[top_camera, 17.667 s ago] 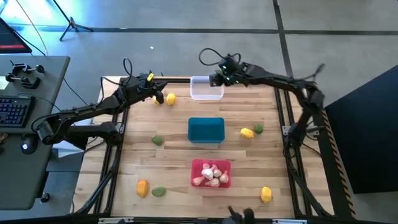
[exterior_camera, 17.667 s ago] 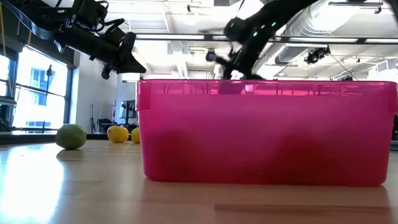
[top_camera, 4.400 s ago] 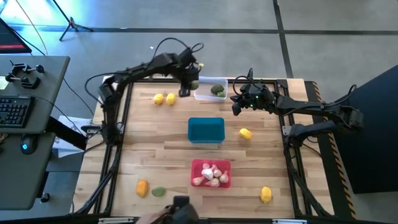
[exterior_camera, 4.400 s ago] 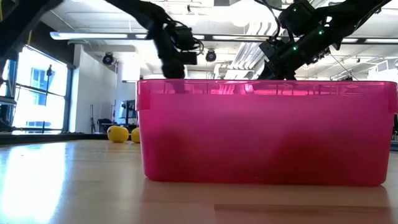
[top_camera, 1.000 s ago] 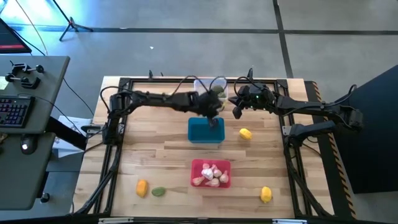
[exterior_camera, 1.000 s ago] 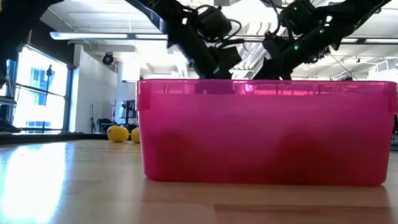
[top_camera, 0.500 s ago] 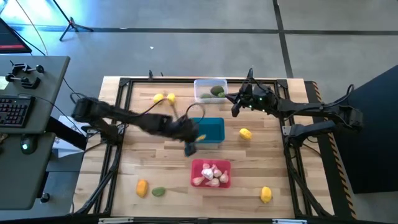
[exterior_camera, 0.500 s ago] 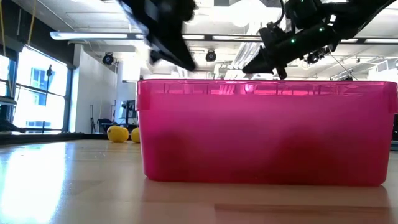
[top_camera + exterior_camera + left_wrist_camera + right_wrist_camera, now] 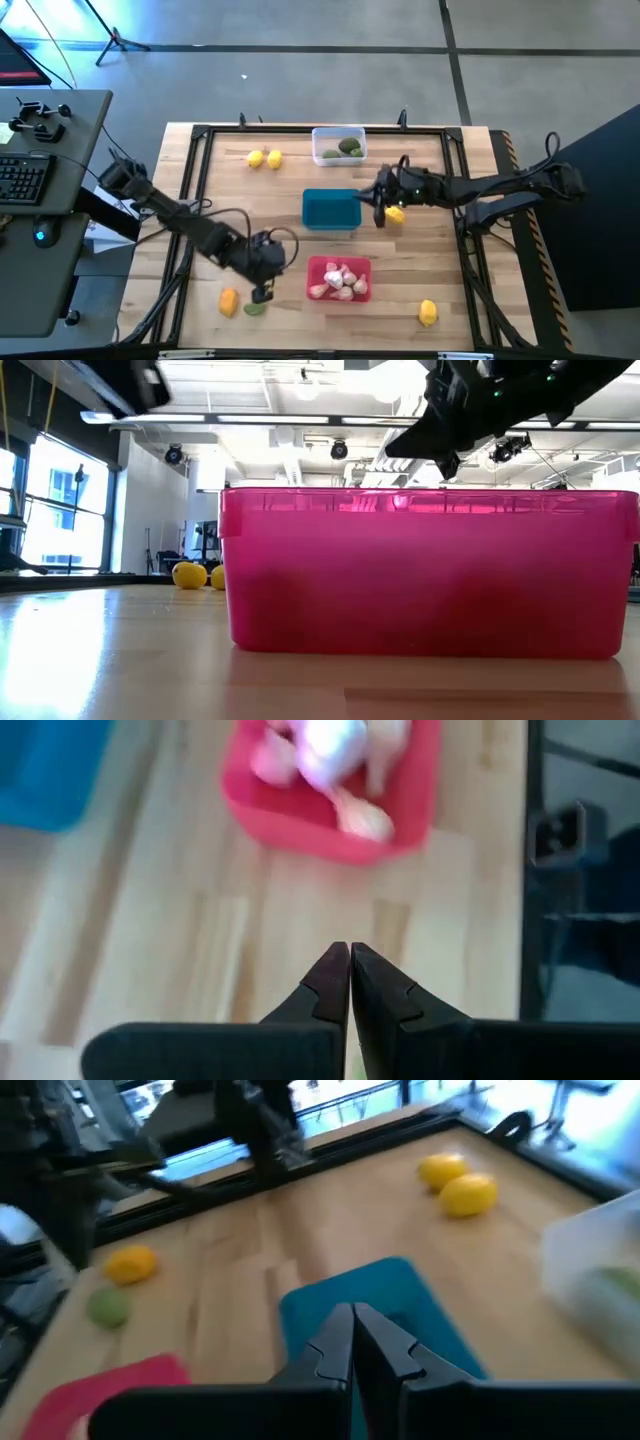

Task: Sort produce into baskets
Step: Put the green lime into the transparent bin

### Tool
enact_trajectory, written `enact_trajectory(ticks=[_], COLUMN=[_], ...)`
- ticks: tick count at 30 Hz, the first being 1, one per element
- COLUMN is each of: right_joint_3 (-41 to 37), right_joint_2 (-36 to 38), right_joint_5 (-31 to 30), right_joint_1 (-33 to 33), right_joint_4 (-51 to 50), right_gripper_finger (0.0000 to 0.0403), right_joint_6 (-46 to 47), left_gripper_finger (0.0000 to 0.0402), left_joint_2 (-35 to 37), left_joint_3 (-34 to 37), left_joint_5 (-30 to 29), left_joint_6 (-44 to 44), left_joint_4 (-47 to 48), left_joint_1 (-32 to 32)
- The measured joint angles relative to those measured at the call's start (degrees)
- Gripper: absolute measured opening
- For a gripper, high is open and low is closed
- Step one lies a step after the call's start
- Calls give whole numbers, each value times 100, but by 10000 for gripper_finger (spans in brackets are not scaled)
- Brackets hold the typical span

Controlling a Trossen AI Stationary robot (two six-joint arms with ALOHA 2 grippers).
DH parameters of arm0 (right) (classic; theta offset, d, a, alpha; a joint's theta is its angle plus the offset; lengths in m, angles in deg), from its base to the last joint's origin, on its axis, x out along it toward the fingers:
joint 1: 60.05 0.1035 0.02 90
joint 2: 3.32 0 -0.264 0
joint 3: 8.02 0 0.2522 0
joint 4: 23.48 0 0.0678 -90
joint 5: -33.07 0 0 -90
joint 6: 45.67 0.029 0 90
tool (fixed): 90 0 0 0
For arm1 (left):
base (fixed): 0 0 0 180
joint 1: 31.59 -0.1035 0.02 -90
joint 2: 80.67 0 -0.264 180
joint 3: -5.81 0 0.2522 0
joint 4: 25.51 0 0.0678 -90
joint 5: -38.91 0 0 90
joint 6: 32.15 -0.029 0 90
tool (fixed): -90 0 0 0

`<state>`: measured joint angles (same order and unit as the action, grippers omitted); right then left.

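The left gripper was moving well above the front left part of the worktop, its fingers pressed together and holding nothing. A green piece lay just beside it toward the front edge, with an orange fruit close on the outer side. The red basket, holding pinkish-white garlic bulbs, sat near the gripper on its inner side, apart from it.

The right gripper was positioned at the right end of the teal basket, fingers closed and empty. A yellow fruit lay just beside it on the worktop, on the side away from the teal basket; contact could not be confirmed.

The clear basket at the rear held green pieces. Two yellow fruits lay together at the rear left, well apart from both grippers. Another yellow fruit rested near the front right corner.
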<state>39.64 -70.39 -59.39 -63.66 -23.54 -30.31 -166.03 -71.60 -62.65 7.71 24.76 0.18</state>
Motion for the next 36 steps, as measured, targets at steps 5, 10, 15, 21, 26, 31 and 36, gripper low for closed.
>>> enact_trajectory(ticks=[5, 10, 15, 21, 26, 31, 36], right_joint_3=[0, 0, 0, 0, 0, 0, 0], right_joint_2=[0, 0, 0, 0, 0, 0, -1], right_joint_5=[-307, -948, -1458, -1665, -1708, -1708, -1710], right_joint_1=[515, 1031, 1384, 1586, 1612, 1612, 1612], right_joint_4=[-229, -457, -785, -958, -1025, -1049, -1129], right_gripper_finger=[0, 0, 0, 0, 0, 0, 0], right_joint_6=[463, 717, 923, 1173, 1295, 1295, 1293], left_gripper_finger=[15, 59, 116, 190, 241, 267, 269], left_joint_2=[-12, -12, -73, -473, -885, -1186, -1375], left_joint_3=[-2, -2, -4, -7, -4, -4, -4], left_joint_5=[192, 253, 264, 488, 556, 671, 857], left_joint_6=[215, 874, 1249, 1778, 2127, 2251, 2098], left_joint_4=[-30, -12, 41, 154, 356, 380, 348], left_joint_1=[491, 898, 1167, 1260, 1260, 1258, 1260])
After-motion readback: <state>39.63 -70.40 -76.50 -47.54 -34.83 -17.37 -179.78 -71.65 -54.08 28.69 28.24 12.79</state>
